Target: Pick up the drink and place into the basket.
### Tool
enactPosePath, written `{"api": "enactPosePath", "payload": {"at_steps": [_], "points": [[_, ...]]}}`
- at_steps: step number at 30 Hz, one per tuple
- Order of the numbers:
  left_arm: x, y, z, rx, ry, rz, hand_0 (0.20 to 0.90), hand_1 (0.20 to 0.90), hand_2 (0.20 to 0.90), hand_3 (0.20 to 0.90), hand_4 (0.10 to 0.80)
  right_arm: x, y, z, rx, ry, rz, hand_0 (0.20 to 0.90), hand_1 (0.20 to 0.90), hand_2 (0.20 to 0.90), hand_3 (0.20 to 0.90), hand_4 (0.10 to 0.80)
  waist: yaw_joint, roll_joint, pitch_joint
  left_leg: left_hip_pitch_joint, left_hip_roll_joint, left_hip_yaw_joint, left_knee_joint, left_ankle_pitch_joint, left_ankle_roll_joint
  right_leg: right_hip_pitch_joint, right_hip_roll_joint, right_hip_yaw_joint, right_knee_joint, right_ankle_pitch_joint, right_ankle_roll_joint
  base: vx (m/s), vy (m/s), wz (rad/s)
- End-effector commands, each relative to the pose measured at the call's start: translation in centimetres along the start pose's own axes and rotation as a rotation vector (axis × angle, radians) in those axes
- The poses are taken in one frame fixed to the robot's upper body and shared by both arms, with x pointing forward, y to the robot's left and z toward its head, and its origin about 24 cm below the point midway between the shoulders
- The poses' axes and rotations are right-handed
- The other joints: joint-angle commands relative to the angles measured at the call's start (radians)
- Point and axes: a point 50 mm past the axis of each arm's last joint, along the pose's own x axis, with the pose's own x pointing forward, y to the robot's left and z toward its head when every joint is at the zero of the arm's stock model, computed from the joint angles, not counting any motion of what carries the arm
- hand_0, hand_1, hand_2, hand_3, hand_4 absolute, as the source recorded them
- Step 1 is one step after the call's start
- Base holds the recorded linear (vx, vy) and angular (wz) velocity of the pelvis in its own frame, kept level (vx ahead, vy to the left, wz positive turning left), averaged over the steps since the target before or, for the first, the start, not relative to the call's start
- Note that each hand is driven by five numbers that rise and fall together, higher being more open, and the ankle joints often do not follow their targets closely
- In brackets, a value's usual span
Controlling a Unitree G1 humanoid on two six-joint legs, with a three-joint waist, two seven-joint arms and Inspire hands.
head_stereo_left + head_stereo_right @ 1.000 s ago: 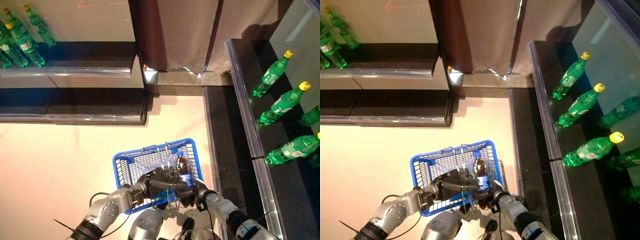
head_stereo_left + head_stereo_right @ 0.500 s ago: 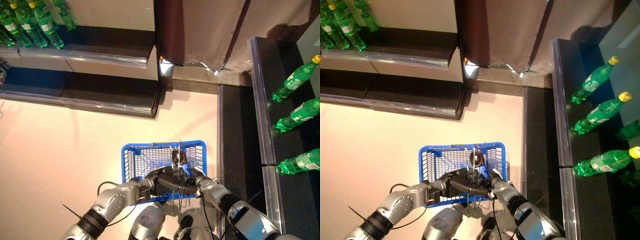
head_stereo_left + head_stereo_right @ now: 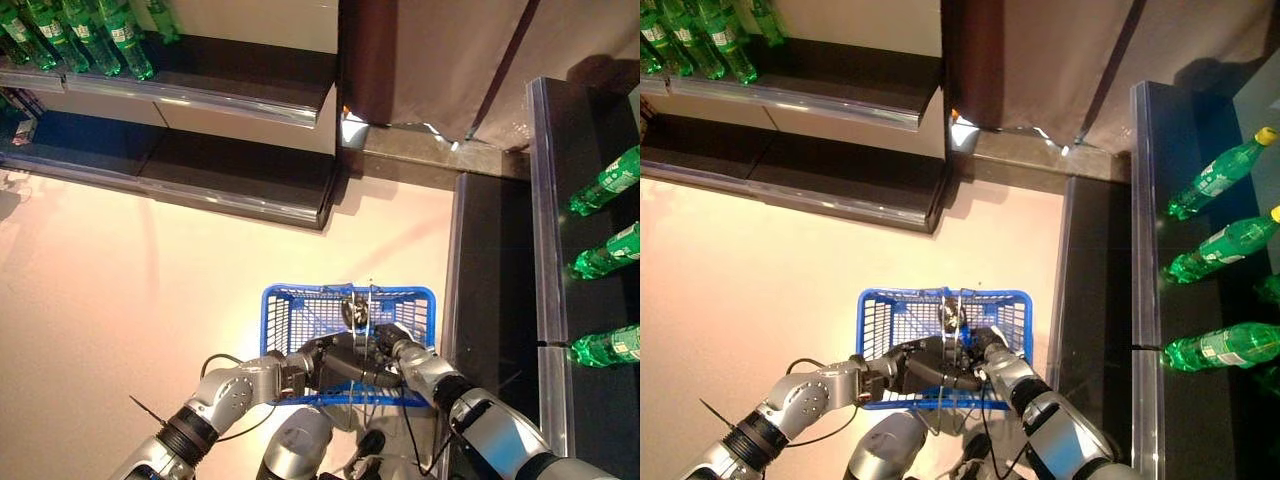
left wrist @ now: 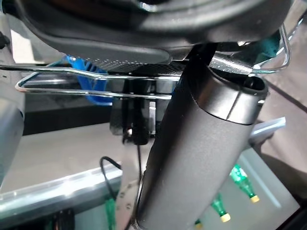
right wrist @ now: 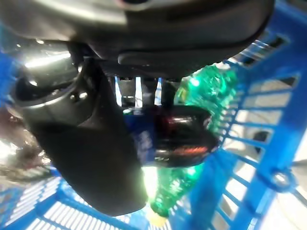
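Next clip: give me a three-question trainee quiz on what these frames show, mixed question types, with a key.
1. True or false: the dark cola bottle is inside the blue basket.
2. Which hand holds the basket's metal handle? A) left hand B) right hand C) neither
3. Fill in: under the cola bottle, the right wrist view shows a ____ bottle in the basket.

Key: 1 true; 2 A; 3 green
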Motion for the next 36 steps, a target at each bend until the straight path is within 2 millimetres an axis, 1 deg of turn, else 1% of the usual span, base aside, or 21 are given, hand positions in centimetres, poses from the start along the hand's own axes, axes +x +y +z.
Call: {"api": "enactPosePath", "payload": {"at_steps": [1, 4, 6, 9, 10, 12, 13, 14, 16, 18, 19, 21, 23, 24, 25, 27, 28, 30, 32, 34, 36], "points": [[-1.0, -13.1, 4.9, -0.032, -0.354, -0.83, 0.3, 0.3, 0.3, 0.2, 0.1, -0.5, 0.7, 5.9, -0.064, -0.206, 0.021, 0.9, 0.9, 0.9, 0.9, 0.8, 0.012, -0.05, -0.095, 0.001, -0.077, 0.153, 0.043, -0.088, 0.085, -0.066, -0.016, 0.064, -0.075, 0.179, 0.058, 0.039, 0.004, -0.01], [-1.2, -12.3, 5.4, -0.027, -0.402, -0.78, 0.3, 0.3, 0.3, 0.2, 0.1, -0.5, 0.5, 5.1, -0.096, -0.189, 0.002, 0.9, 0.9, 0.9, 0.9, 0.8, 0.012, -0.061, -0.103, 0.011, -0.072, 0.158, 0.039, -0.092, 0.087, -0.058, -0.012, 0.074, -0.085, 0.181, 0.056, 0.037, -0.021, -0.01], [-1.4, -11.8, 5.7, -0.014, -0.43, -0.745, 0.3, 0.3, 0.3, 0.2, 0.1, -0.4, 0.4, 4.8, -0.091, -0.177, -0.003, 0.9, 0.9, 0.9, 0.9, 0.8, 0.013, -0.067, -0.105, 0.017, -0.07, 0.16, 0.041, -0.098, 0.089, -0.052, -0.012, 0.077, -0.09, 0.183, 0.055, 0.031, -0.045, -0.02], [-1.6, -10.9, 6.3, 0.009, -0.471, -0.686, 0.3, 0.3, 0.3, 0.2, 0.1, -0.4, 0.2, 4.6, -0.131, -0.174, -0.012, 0.9, 0.9, 0.9, 0.9, 0.8, 0.018, -0.075, -0.109, 0.022, -0.066, 0.164, 0.045, -0.104, 0.089, -0.045, -0.01, 0.083, -0.097, 0.185, 0.055, 0.018, -0.048, -0.04], [-1.9, -9.9, 6.9, 0.05, -0.507, -0.603, 0.3, 0.3, 0.3, 0.2, 0.1, -0.4, 0.0, 4.5, -0.154, -0.181, -0.02, 0.9, 0.9, 0.9, 0.9, 0.8, 0.021, -0.083, -0.113, 0.027, -0.064, 0.165, 0.045, -0.106, 0.089, -0.041, -0.008, 0.087, -0.101, 0.187, 0.055, 0.02, -0.053, -0.03], [-2.2, -8.8, 7.3, 0.067, -0.534, -0.515, 0.3, 0.3, 0.3, 0.2, 0.1, -0.4, -0.2, 4.6, -0.161, -0.201, -0.027, 0.9, 0.9, 0.9, 0.9, 0.8, 0.021, -0.088, -0.119, 0.034, -0.061, 0.167, 0.042, -0.107, 0.091, -0.035, -0.006, 0.092, -0.106, 0.188, 0.055, 0.013, -0.055, -0.03], [-2.5, -7.9, 7.6, 0.057, -0.552, -0.459, 0.3, 0.3, 0.3, 0.2, 0.1, -0.6, -0.4, 4.7, -0.155, -0.229, -0.028, 0.9, 0.9, 0.9, 0.9, 0.8, 0.02, -0.093, -0.125, 0.041, -0.06, 0.167, 0.034, -0.106, 0.092, -0.031, -0.004, 0.094, -0.109, 0.189, 0.056, 0.005, -0.037, -0.02], [-2.6, -7.6, 7.6, 0.053, -0.558, -0.446, 0.3, 0.3, 0.3, 0.2, 0.1, -0.6, -0.4, 4.7, -0.154, -0.235, -0.025, 0.9, 0.9, 0.9, 0.9, 0.8, 0.019, -0.094, -0.127, 0.044, -0.06, 0.167, 0.031, -0.105, 0.092, -0.03, -0.004, 0.095, -0.111, 0.19, 0.057, 0.002, -0.041, -0.04], [-3.6, -5.2, 7.7, 0.027, -0.597, -0.316, 0.3, 0.3, 0.3, 0.2, 0.1, -1.2, -0.4, 5.1, -0.127, -0.315, -0.015, 0.9, 0.9, 0.9, 0.9, 0.8, 0.01, -0.106, -0.14, 0.059, -0.058, 0.168, 0.01, -0.102, 0.094, -0.027, 0.0, 0.105, -0.117, 0.192, 0.062, -0.02, -0.046, -0.13], [-4.5, -3.0, 7.5, 0.001, -0.631, -0.197, 0.3, 0.3, 0.3, 0.2, 0.1, -2.0, -0.2, 5.1, -0.104, -0.38, -0.008, 0.9, 0.9, 0.9, 0.9, 0.8, -0.007, -0.116, -0.152, 0.068, -0.057, 0.174, -0.007, -0.1, 0.096, -0.03, 0.003, 0.119, -0.119, 0.193, 0.065, -0.062, -0.048, -0.27], [-5.1, -1.7, 7.2, -0.012, -0.656, -0.125, 0.3, 0.3, 0.3, 0.2, 0.1, -2.5, 0.0, 4.6, -0.078, -0.402, 0.004, 0.9, 0.9, 0.9, 0.9, 0.8, -0.018, -0.119, -0.158, 0.072, -0.055, 0.179, -0.012, -0.101, 0.098, -0.032, 0.005, 0.127, -0.118, 0.194, 0.068, -0.087, -0.043, -0.26], [-6.5, 1.5, 6.1, -0.023, -0.71, 0.051, 0.3, 0.3, 0.3, 0.2, 0.1, -3.9, 0.2, 3.1, -0.003, -0.451, 0.026, 0.9, 0.9, 0.9, 0.9, 0.8, -0.053, -0.123, -0.172, 0.084, -0.05, 0.198, -0.022, -0.107, 0.102, -0.039, 0.007, 0.153, -0.116, 0.192, 0.073, -0.103, -0.027, -0.29], [-7.6, 4.0, 4.5, -0.063, -0.74, 0.175, 0.3, 0.3, 0.3, 0.2, 0.1, -4.9, -0.1, 1.2, 0.065, -0.469, 0.052, 0.9, 0.9, 0.9, 0.9, 0.8, -0.092, -0.12, -0.181, 0.093, -0.045, 0.221, -0.029, -0.112, 0.105, -0.045, 0.011, 0.18, -0.113, 0.189, 0.077, -0.112, 0.01, -0.4], [-7.9, 4.9, 3.8, -0.083, -0.755, 0.215, 0.3, 0.3, 0.3, 0.2, 0.1, -5.3, -0.1, 0.2, 0.078, -0.472, 0.06, 0.9, 0.9, 0.9, 0.9, 0.8, -0.109, -0.118, -0.185, 0.097, -0.042, 0.231, -0.032, -0.113, 0.106, -0.047, 0.012, 0.19, -0.112, 0.187, 0.078, -0.111, 0.049, -0.45], [-8.3, 6.3, 2.6, -0.117, -0.773, 0.285, 0.3, 0.3, 0.3, 0.2, 0.1, -5.8, -0.4, -1.2, 0.106, -0.472, 0.074, 0.9, 0.9, 0.9, 0.9, 0.8, -0.136, -0.112, -0.193, 0.103, -0.037, 0.251, -0.036, -0.117, 0.107, -0.049, 0.013, 0.207, -0.112, 0.185, 0.079, -0.103, 0.058, -0.44], [-8.9, 7.9, 0.9, -0.194, -0.809, 0.374, 0.3, 0.3, 0.3, 0.2, 0.1, -6.4, -0.8, -3.0, 0.142, -0.46, 0.114, 0.9, 0.9, 0.9, 0.9, 0.8, -0.178, -0.101, -0.205, 0.114, -0.03, 0.28, -0.043, -0.123, 0.107, -0.05, 0.017, 0.239, -0.116, 0.181, 0.081, -0.11, 0.072, -0.63], [-9.4, 9.1, -0.5, -0.245, -0.828, 0.452, 0.3, 0.3, 0.3, 0.2, 0.1, -6.7, -1.1, -4.1, 0.181, -0.447, 0.158, 0.9, 0.9, 0.9, 0.9, 0.8, -0.21, -0.093, -0.214, 0.123, -0.026, 0.303, -0.047, -0.128, 0.107, -0.05, 0.019, 0.263, -0.121, 0.18, 0.081, -0.091, 0.069, -0.67], [-10.0, 10.3, -1.9, -0.28, -0.843, 0.52, 0.3, 0.3, 0.3, 0.2, 0.1, -6.9, -1.3, -5.5, 0.231, -0.409, 0.197, 0.9, 0.9, 0.9, 0.9, 0.8, -0.242, -0.088, -0.224, 0.131, -0.021, 0.328, -0.049, -0.135, 0.104, -0.05, 0.022, 0.283, -0.124, 0.178, 0.078, -0.074, 0.041, -0.63], [-10.3, 11.1, -3.2, -0.344, -0.855, 0.576, 0.3, 0.3, 0.3, 0.2, 0.1, -6.6, -1.9, -7.4, 0.36, -0.339, 0.194, 0.9, 0.9, 0.9, 0.9, 0.8, -0.274, -0.081, -0.236, 0.14, -0.018, 0.353, -0.048, -0.144, 0.102, -0.048, 0.025, 0.304, -0.126, 0.175, 0.074, -0.06, 0.019, -0.64], [-10.4, 11.9, -4.7, -0.41, -0.858, 0.621, 0.3, 0.3, 0.3, 0.2, 0.1, -6.2, -2.8, -9.6, 0.449, -0.273, 0.155, 0.9, 0.9, 0.9, 0.9, 0.8, -0.3, -0.071, -0.25, 0.151, -0.016, 0.372, -0.051, -0.152, 0.101, -0.041, 0.029, 0.323, -0.131, 0.172, 0.067, -0.039, 0.023, -0.44], [-10.2, 12.2, -5.9, -0.457, -0.833, 0.655, 0.3, 0.3, 0.3, 0.2, 0.1, -6.0, -3.3, -11.4, 0.49, -0.214, 0.129, 0.9, 0.9, 0.9, 0.9, 0.8, -0.32, -0.063, -0.264, 0.158, -0.019, 0.381, -0.047, -0.162, 0.1, -0.038, 0.033, 0.345, -0.135, 0.17, 0.062, -0.026, 0.018, -0.44]]}}
